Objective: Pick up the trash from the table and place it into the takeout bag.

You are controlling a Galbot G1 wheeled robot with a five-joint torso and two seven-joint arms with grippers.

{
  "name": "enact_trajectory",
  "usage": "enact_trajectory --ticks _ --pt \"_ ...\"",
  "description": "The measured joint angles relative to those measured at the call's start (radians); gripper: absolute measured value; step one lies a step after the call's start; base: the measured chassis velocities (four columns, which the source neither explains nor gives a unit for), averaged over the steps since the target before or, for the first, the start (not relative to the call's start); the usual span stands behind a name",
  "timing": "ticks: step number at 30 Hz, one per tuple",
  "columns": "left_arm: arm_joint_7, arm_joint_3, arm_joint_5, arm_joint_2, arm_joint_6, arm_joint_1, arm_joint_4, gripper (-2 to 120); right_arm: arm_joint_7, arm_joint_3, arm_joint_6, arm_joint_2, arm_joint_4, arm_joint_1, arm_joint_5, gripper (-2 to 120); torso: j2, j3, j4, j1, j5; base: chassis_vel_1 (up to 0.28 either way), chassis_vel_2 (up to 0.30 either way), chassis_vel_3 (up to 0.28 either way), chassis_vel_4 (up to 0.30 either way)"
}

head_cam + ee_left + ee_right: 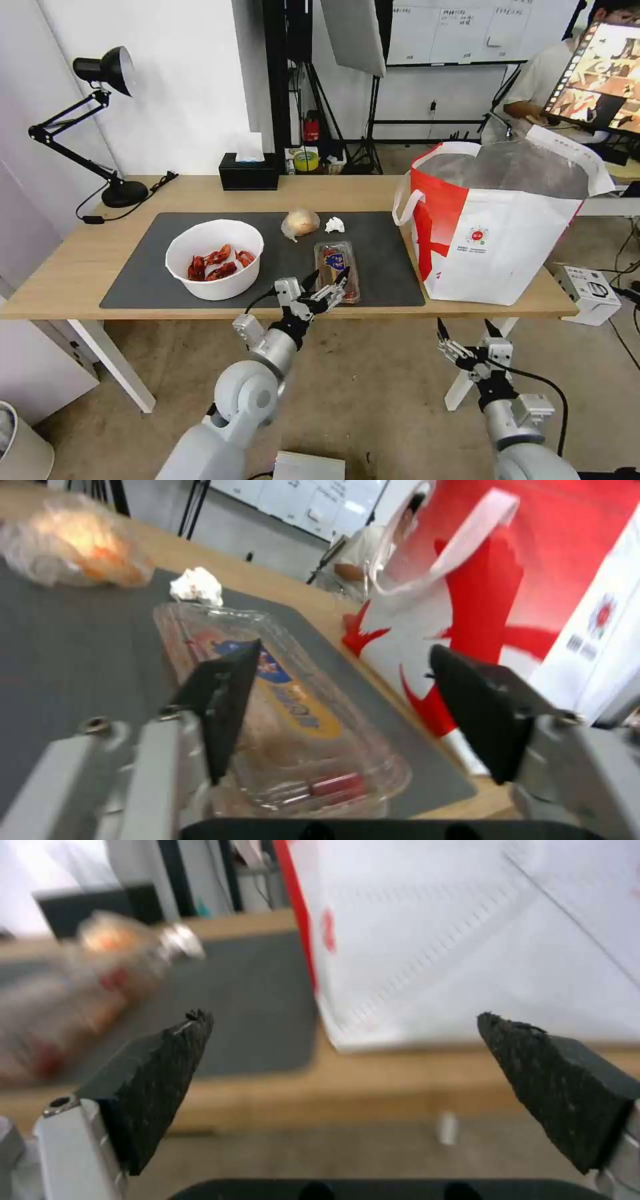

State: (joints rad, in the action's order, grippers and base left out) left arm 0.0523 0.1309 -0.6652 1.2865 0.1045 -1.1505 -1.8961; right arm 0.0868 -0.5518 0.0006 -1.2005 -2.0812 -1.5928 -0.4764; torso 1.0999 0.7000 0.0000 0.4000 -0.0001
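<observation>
The clear plastic hinged tray [337, 270] lies lengthwise front-to-back near the surface [80, 267] edge; left gripper [327, 279] (fingers apart) over its near end.

Right gripper [470, 330] hangs below, fingers apart.

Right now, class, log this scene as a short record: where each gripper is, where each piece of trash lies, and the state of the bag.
left gripper: open, at the near end of the clear tray
right gripper: open, low, before the table edge
bowl of shells: on the mat's left part
tan lump, tissue wad: behind the tray
takeout bag: upright, open, at the table's right end
</observation>
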Motion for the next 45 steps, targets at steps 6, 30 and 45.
enact_trajectory --ticks 6,30,45 --pt "0.035 -0.007 0.088 -0.01 -0.012 0.002 0.012 48 -0.011 0.041 -0.068 0.022 -0.025 0.098 -0.183 100 0.0 0.0 0.0 0.0 -0.0001 0.0 0.0 0.0 0.0" --pt "0.053 -0.007 0.229 -0.015 -0.07 -0.007 0.059 0 0.078 0.247 -0.219 -0.023 0.179 0.456 -0.604 100 0.0 0.0 0.0 0.0 -0.0002 0.0 0.0 0.0 0.0" --pt "0.076 -0.018 0.279 0.015 -0.091 0.003 0.1 0 0.112 0.339 -0.264 -0.088 0.323 0.62 -0.645 100 0.0 0.0 0.0 0.0 0.0 0.0 0.0 0.0 0.0"
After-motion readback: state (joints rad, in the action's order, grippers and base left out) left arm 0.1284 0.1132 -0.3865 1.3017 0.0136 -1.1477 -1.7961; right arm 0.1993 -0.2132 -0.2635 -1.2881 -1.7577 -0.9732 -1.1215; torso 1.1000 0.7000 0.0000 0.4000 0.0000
